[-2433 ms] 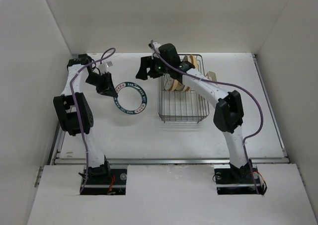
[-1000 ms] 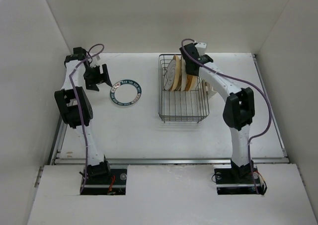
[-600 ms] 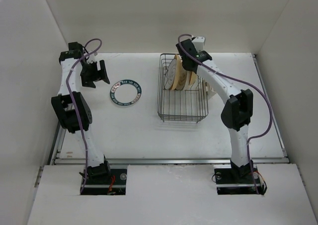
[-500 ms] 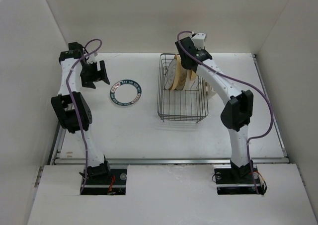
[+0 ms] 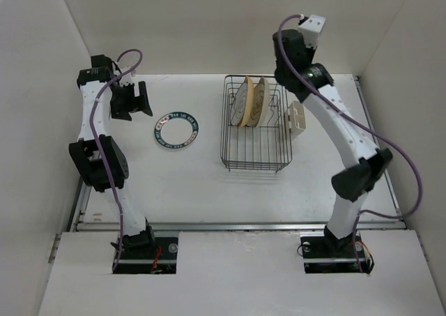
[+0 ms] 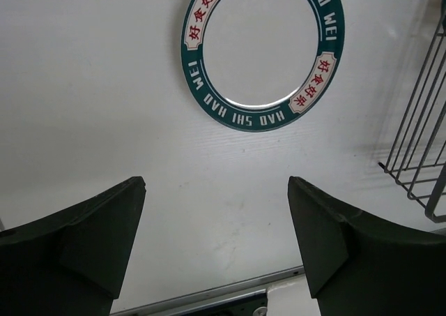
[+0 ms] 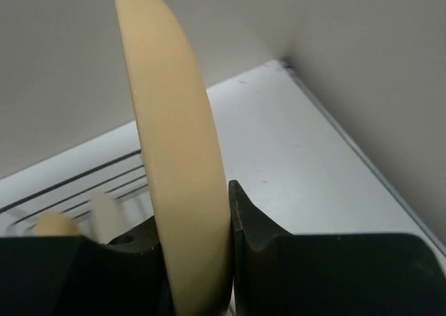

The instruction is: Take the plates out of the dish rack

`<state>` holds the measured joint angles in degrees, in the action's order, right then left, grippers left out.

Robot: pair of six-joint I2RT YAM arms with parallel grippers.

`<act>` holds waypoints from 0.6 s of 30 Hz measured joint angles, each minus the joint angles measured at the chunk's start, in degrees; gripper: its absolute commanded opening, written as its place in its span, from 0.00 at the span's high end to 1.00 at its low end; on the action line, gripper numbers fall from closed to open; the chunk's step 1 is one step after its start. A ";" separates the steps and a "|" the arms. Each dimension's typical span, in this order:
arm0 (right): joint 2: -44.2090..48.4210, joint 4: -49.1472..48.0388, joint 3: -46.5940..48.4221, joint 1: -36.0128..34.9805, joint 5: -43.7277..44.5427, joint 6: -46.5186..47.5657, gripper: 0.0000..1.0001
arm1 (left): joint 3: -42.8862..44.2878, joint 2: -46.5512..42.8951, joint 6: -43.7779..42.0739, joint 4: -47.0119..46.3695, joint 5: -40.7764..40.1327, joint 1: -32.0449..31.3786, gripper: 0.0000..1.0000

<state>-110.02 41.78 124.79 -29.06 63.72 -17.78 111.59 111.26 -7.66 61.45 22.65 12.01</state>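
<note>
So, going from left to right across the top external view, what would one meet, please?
left gripper → green-rimmed plate → dish rack → beige holder

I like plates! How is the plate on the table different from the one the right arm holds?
The table plate is white with a green lettered rim; the held plate is plain yellow-tan. The table plate lies flat; the held plate stands on edge in the right tool. Both look round.

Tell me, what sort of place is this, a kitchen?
Likely a robot test booth, not a kitchen: bare white walls box in a white table, two robot arms stand at its near edge, and a wire dish rack holds plates.
</note>
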 measured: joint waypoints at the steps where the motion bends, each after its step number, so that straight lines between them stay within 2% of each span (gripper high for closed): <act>1: 3.48 -1.62 -1.64 -0.31 -4.52 0.63 1.00 | 0.00 -0.76 -0.28 0.13 0.13 0.00 0.18; 5: 12.61 -8.17 -3.82 -0.96 -31.08 2.23 1.00 | 0.00 -4.55 -0.68 -0.02 -0.48 0.00 0.16; 8: 11.56 -12.68 -3.87 -2.27 -51.74 3.54 1.00 | 0.00 -6.82 0.57 -0.70 -2.25 0.13 0.15; 13: -1.77 -14.93 -3.89 -7.91 -78.79 5.40 1.00 | 0.00 -8.17 4.11 -2.51 -4.31 3.48 0.15; 15: -9.97 -13.88 -4.59 -10.32 -86.18 5.88 1.00 | 0.00 -8.28 5.20 -3.17 -5.57 5.64 0.14; 18: -17.57 -11.15 -4.92 -12.66 -91.23 6.08 1.00 | -0.17 -8.68 5.81 -3.67 -7.58 8.09 0.14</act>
<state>-127.59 30.63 119.87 -41.71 -27.51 -11.70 111.42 102.59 -1.85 57.78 15.07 20.10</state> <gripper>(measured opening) 0.266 0.858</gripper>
